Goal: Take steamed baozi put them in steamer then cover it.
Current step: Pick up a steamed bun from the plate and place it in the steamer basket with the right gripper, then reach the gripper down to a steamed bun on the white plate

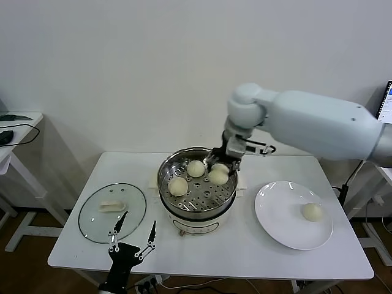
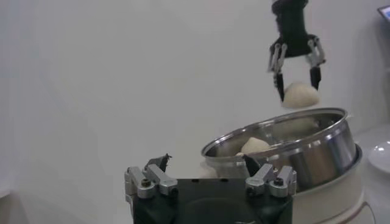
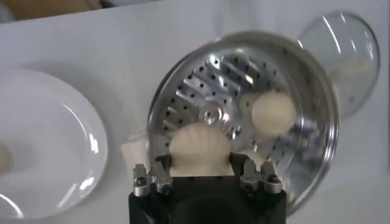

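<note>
A baozi (image 2: 300,95) is pinched between the fingers of the right gripper (image 1: 222,164) and held just above the steamer (image 1: 197,211), presumably so it can be dropped onto bare tray beside the two buns already inside. It's round, so no real long axis, and which way the pleats face can't be made out. One bun (image 1: 312,211) is left on the plate (image 1: 278,229), the cover (image 1: 112,212) is parked flat on the table, handle up, and the left gripper (image 1: 131,237) is spread wide near it, holding nothing

Right tool (image 1: 222,164) clamped, raised; left tool (image 1: 131,234) spread, raised too.
</note>
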Tool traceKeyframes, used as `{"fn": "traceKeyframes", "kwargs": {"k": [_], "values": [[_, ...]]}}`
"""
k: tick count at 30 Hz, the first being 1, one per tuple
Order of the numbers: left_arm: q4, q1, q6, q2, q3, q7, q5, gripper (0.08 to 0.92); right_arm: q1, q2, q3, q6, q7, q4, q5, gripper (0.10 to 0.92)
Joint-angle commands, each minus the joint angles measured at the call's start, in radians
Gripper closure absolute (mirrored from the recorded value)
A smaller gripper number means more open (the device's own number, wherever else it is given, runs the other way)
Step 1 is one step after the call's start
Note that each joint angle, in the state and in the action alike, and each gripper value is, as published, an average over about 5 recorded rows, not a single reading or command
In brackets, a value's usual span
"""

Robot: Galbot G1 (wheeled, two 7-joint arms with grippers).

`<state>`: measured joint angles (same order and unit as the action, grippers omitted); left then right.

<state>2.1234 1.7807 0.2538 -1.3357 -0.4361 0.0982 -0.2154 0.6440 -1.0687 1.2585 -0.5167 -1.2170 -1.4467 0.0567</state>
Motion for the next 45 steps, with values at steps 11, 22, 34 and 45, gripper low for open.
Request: {"fn": "traceKeyframes", "kwargs": {"k": [11,22,34,45], "values": [[-0.014,-0.014,0.001,0.0,0.003,0.002,0.01,0.177,-0.167,-0.155,0.007,-0.133,0.019,0.037,0.196,0.364],[-0.014,-0.012,0.006,0.002,-0.005,0.004,0.013,0.177,-0.196,-0.171,-0.002,-0.137,0.029,0.056,0.23,0.349],[-0.019,-0.01,0.007,0.001,-0.009,0.003,0.012,0.177,-0.145,-0.025,-0.132,-0.026,-0.02,-0.022,0.145,0.205],[-0.024,-0.019,0.003,0.004,-0.005,0.002,0.011,0.177,-0.081,0.208,-0.258,0.129,-0.144,0.248,-0.051,0.203]]}}
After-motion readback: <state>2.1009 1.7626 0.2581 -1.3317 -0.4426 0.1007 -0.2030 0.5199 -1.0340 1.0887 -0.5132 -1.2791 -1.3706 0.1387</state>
